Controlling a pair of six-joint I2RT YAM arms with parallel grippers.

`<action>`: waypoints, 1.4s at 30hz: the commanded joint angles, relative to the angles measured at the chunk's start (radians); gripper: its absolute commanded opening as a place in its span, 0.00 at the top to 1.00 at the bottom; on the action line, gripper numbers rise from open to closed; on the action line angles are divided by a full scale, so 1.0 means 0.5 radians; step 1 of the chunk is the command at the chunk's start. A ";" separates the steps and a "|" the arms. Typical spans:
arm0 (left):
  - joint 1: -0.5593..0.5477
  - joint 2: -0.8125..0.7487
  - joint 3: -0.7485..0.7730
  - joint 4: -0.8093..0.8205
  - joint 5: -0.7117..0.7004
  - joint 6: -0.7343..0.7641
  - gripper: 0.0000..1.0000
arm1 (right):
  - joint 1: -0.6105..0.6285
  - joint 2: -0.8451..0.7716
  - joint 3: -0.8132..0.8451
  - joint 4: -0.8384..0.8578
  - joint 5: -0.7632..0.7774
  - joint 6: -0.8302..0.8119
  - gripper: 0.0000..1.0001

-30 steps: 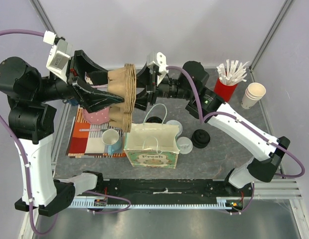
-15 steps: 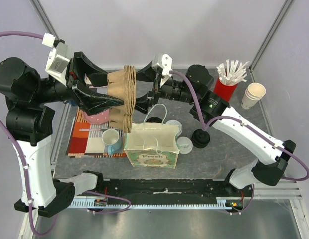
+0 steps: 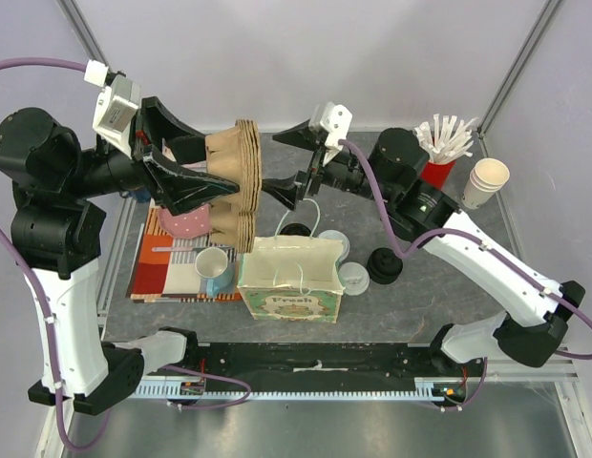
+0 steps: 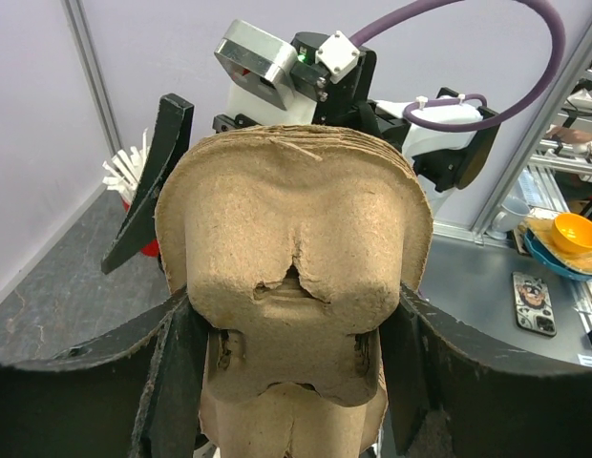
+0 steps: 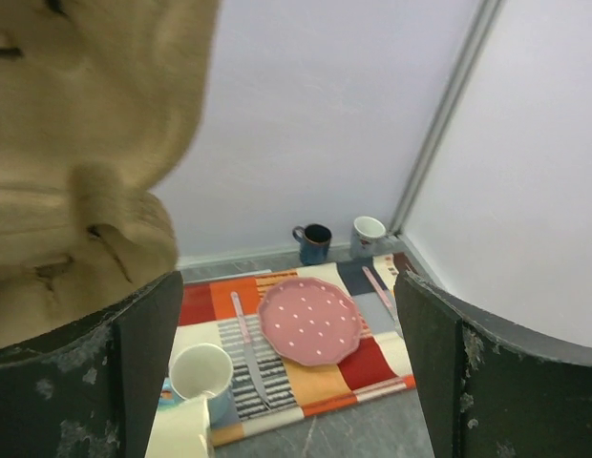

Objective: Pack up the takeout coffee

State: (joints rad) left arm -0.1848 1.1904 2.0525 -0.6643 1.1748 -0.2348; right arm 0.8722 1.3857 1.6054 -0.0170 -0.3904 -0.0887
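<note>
My left gripper (image 3: 220, 170) is shut on a stack of brown pulp cup carriers (image 3: 237, 186), held on edge in the air above the placemat. The stack fills the left wrist view (image 4: 296, 239), between my black fingers (image 4: 177, 372). My right gripper (image 3: 283, 164) is open and empty, just right of the stack and apart from it. The stack's edge shows at the upper left of the right wrist view (image 5: 76, 172). Two loose white lids lie by the paper bag (image 3: 291, 281), one behind it (image 3: 331, 241) and one at its right (image 3: 354, 277).
A black lid lies behind the bag and another lies to its right. A red cup of straws (image 3: 434, 164) and stacked paper cups (image 3: 484, 181) stand at the back right. A striped placemat (image 5: 372, 363) holds a pink plate (image 5: 310, 320), cutlery and a mug (image 5: 200, 377).
My right gripper has drawn back to the right, off the carrier stack it was touching. The left gripper still holds the stack in about the same place.
</note>
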 commanded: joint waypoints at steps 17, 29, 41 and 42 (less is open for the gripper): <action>0.005 -0.040 0.083 -0.049 -0.058 0.068 0.98 | -0.027 -0.182 0.115 0.070 -0.667 0.385 0.11; 0.001 -0.028 0.098 -0.049 -0.055 0.077 0.98 | -0.011 -0.084 0.293 0.101 -0.873 0.708 0.13; 0.005 -0.015 0.107 -0.049 -0.045 0.080 0.98 | 0.029 -0.026 0.376 0.249 -0.781 0.901 0.23; 0.002 -0.015 0.107 -0.049 -0.042 0.077 0.98 | 0.029 -0.026 0.376 0.273 -0.769 0.920 0.24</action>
State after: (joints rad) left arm -0.1848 1.1828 2.0693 -0.7094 1.1534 -0.2176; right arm 0.8806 1.3766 1.7458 0.0463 -0.8051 0.3141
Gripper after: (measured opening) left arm 0.678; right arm 0.779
